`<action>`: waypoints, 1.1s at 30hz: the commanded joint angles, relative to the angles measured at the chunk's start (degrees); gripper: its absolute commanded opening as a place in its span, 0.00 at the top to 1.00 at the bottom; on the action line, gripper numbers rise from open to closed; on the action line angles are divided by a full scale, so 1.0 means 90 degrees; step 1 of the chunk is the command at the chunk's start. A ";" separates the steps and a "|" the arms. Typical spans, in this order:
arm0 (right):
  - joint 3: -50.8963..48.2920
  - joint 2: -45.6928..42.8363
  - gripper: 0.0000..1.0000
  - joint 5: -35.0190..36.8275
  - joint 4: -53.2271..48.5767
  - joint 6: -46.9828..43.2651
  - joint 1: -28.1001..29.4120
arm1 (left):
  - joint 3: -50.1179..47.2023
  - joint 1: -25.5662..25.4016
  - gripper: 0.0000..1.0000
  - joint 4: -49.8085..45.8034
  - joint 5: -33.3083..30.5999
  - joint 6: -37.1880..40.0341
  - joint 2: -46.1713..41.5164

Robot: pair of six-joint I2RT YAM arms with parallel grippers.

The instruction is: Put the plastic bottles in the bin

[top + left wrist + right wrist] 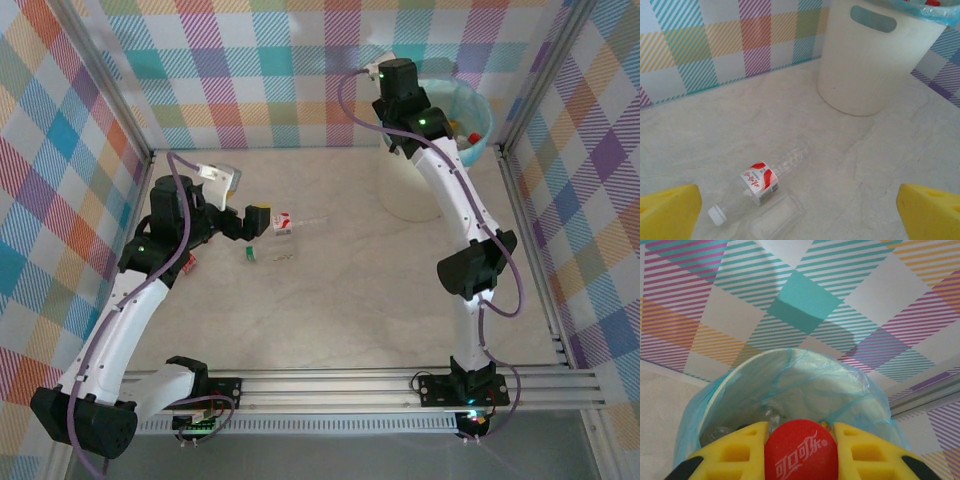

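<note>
Right jaws grip a red-capped bottle [799,451] directly over the bin [805,375].

The left arm [125,320] and right arm [455,195] share white curved shells, black joints [470,270] with small green lights [422,122], purple cables [341,95] looping alongside and black bases [470,382] at six o'clock; the left claw [800,215] and right claw [800,450] end in chunky yellow fingers [735,452], the right's with rectangular pockets.

The top external camera looks steeply down from above the near edge over the whole table [340,310]. Both wrist cameras share the bin [855,75]: left from low and afar, right close above.
</note>
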 commanded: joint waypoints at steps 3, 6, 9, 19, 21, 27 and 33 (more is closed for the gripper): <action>0.0156 -0.0002 0.36 0.0696 -0.0010 -0.0096 -0.0036 | -0.0124 0.0061 0.00 0.0258 -0.0022 0.0142 -0.0048; 0.0188 -0.0002 0.35 0.0706 -0.0140 -0.0043 -0.0036 | -0.0175 0.0060 0.00 0.0289 -0.0044 0.0153 -0.0082; 0.0188 -0.0011 0.35 0.0716 -0.0218 -0.0019 -0.0046 | -0.0193 0.0056 0.00 0.0290 -0.0034 0.0153 -0.0108; 0.0186 -0.0074 0.42 0.0596 -0.1174 0.0817 0.0046 | -0.0258 0.0061 0.00 0.0329 -0.0039 0.0123 -0.0078; 0.0179 -0.0149 0.41 0.0436 -0.1489 0.1192 0.0107 | -0.0245 0.0055 0.00 0.0319 -0.0034 0.0104 -0.0044; -0.0302 -0.0544 0.41 -0.0231 -0.1592 0.1808 0.0160 | -0.0229 0.0051 0.00 0.0310 -0.0034 0.0060 -0.0021; -0.0827 -0.0490 0.41 -0.0065 -0.1682 0.2135 -0.0094 | -0.0274 0.0051 0.00 0.0302 -0.0083 0.0036 -0.0058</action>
